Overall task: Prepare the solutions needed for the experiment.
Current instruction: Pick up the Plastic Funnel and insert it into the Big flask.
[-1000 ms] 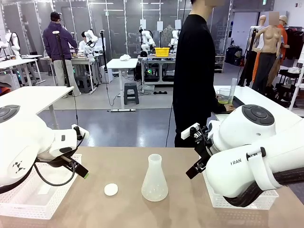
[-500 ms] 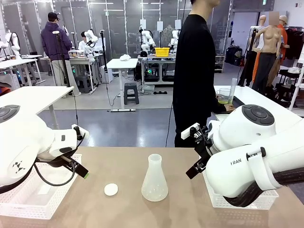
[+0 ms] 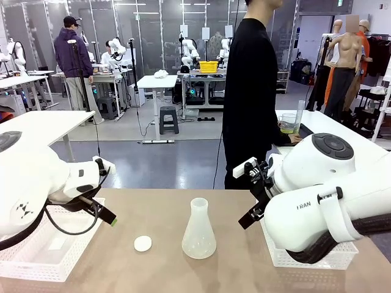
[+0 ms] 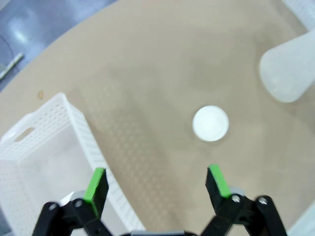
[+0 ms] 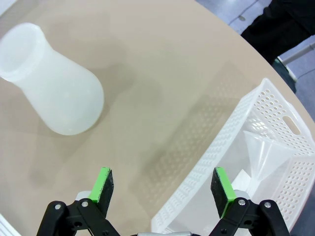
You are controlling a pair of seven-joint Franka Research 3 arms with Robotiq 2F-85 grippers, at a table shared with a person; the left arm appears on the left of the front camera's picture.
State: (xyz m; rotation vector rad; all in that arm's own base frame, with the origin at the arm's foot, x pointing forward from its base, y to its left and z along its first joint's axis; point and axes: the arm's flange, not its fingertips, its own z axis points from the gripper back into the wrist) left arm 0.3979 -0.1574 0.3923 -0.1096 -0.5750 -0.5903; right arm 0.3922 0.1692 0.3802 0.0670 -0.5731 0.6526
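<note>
Front view: the solutions [image 3: 286,130], a shallow pale yellow-green layer in a beaker [image 3: 288,121], stand on the white side bench [image 3: 348,128] at right centre. They are beside the person [image 3: 250,91] and well apart from the tan bench [image 3: 165,207]. On the tan bench an empty flask [image 3: 199,231] stands lower centre, probably set out to receive liquid, with a white disc [image 3: 142,243] to its left.

Left wrist view: the left gripper [image 4: 157,183] hovers over bare bench, jaws wide and empty. The disc lies just beyond them, and the left basket [image 4: 47,142] is at lower left.

Right wrist view: the right gripper [image 5: 165,186] has its jaws wide and empty over the near rim of the right basket [image 5: 231,142]. A funnel [image 5: 268,152] lies in that basket, likely for pouring. The flask is at upper left.
</note>
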